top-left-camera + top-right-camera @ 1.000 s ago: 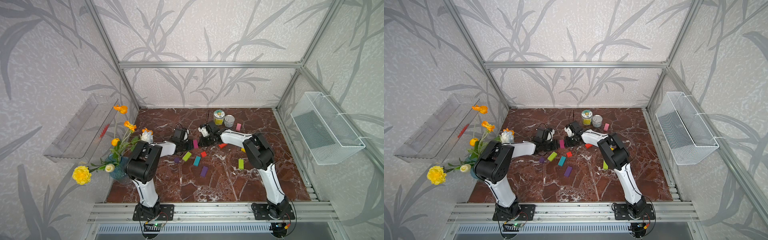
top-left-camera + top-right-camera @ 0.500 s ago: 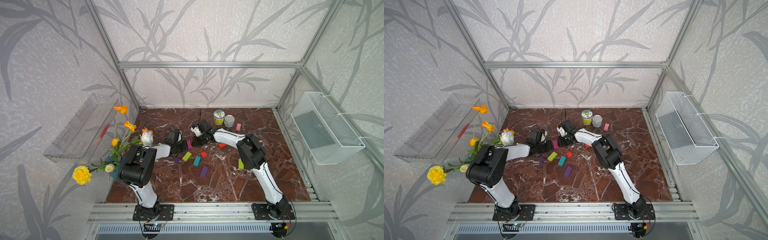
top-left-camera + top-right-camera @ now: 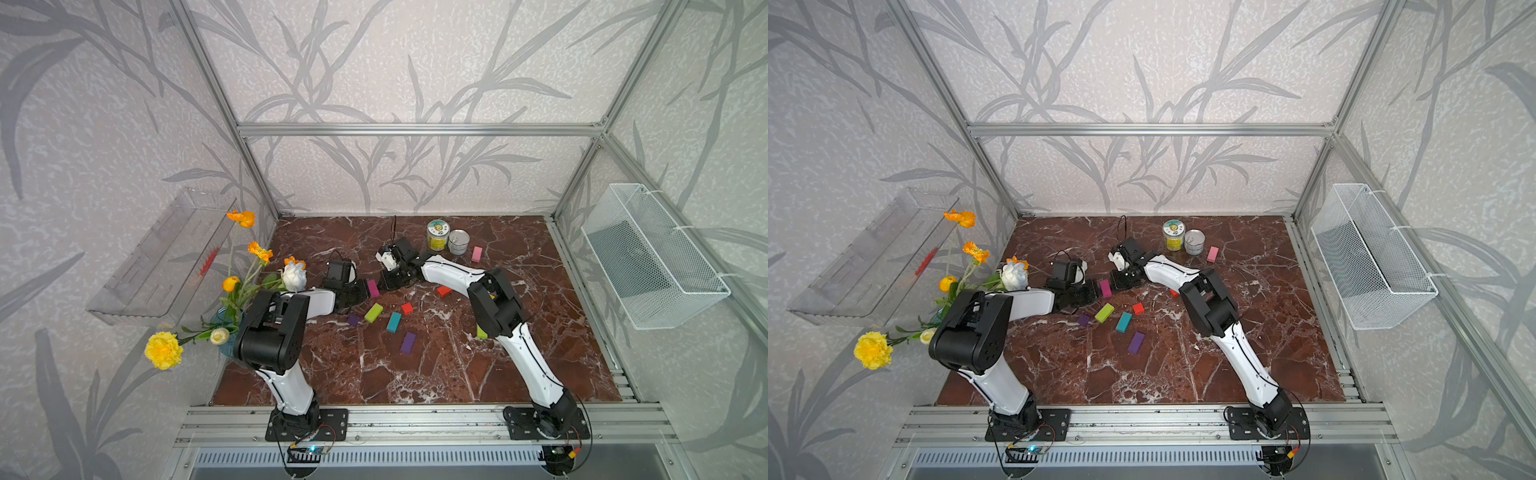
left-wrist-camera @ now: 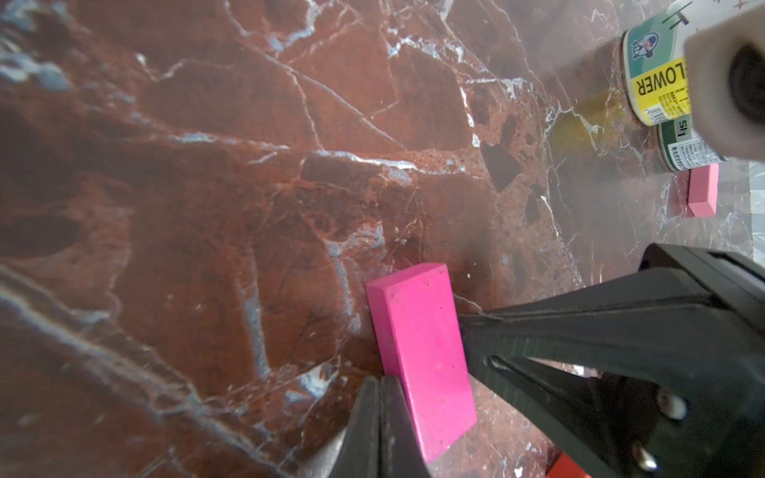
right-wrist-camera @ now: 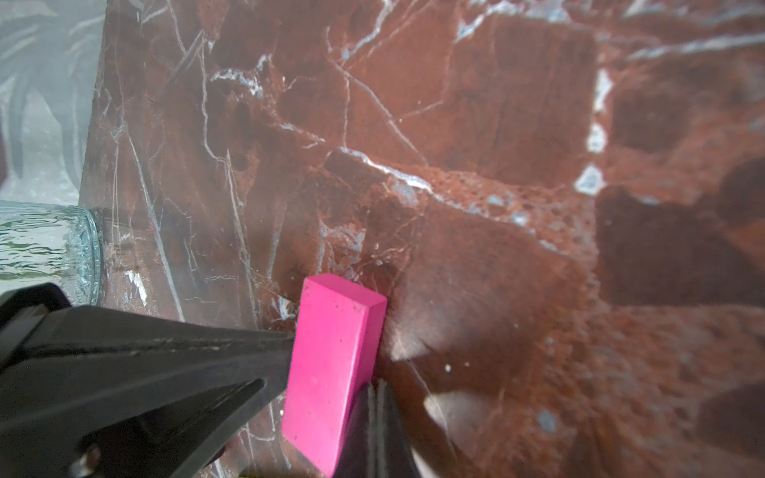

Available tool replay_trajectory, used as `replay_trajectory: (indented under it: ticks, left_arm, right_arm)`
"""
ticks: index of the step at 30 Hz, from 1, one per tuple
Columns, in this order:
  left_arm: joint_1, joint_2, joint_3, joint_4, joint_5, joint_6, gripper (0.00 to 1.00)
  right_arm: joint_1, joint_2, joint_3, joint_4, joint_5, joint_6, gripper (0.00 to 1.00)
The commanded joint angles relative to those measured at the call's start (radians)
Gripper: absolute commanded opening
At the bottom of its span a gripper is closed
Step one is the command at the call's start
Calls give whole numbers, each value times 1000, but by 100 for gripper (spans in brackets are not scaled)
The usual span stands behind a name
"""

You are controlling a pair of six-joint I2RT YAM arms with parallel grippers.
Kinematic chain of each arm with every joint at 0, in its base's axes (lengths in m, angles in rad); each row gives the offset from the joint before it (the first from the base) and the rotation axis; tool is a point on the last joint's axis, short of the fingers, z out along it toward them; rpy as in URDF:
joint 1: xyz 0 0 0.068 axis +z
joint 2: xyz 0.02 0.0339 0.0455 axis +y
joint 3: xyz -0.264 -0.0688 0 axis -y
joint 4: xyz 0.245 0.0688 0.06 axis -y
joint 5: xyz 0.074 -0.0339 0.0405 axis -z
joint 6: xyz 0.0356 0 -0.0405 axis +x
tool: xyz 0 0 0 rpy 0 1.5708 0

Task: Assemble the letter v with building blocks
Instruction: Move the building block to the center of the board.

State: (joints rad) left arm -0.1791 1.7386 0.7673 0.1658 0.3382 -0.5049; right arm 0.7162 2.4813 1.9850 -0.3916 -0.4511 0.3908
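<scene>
Showed the matte magenta rectangular block (image 4: 422,364) lying flat on the red-brown marble tabletop (image 3: 415,374), near the middle, wedged between the 2 grippers. Ran its long axis roughly from the robot's side toward the back wall, turning its 2 long faces toward the arms. Set the left gripper (image 4: 378,397), jaws closed on nothing, tip against 1 long face. Set the right gripper (image 5: 378,399), likewise closed and empty, tip against the opposite face. Placed neither arm nearer: both in contact, pressing across the short axis. Reached both arms low and far forward, forearms nearly level, converging from either side in both top views. Left the lime green brick (image 3: 373,312), teal brick (image 3: 394,322), long purple brick (image 3: 408,343) and red cube (image 3: 407,308) loose nearby, in no row; no letter v yet. Called, by judgement, for a joint nudge or turn of the block under equal pressure, lest it pivot and slip out sideways.
</scene>
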Motion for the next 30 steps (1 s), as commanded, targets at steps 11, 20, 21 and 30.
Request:
replay_trajectory:
  ticks: [11, 20, 21, 30]
  left_arm:
    - [-10, -121, -101, -87, -109, 3, 0]
    - [-31, -141, -127, -106, -78, 16, 0]
    - [-34, -144, -132, -102, -76, 13, 0]
    - [-69, -170, -161, -111, -69, -4, 0]
  right_arm:
    - [11, -219, -240, -8, 81, -70, 2]
    - [11, -342, -472, 112, -3, -26, 2]
    - [11, -344, -487, 127, -13, -22, 2]
    - [13, -344, -569, 252, -94, 28, 2]
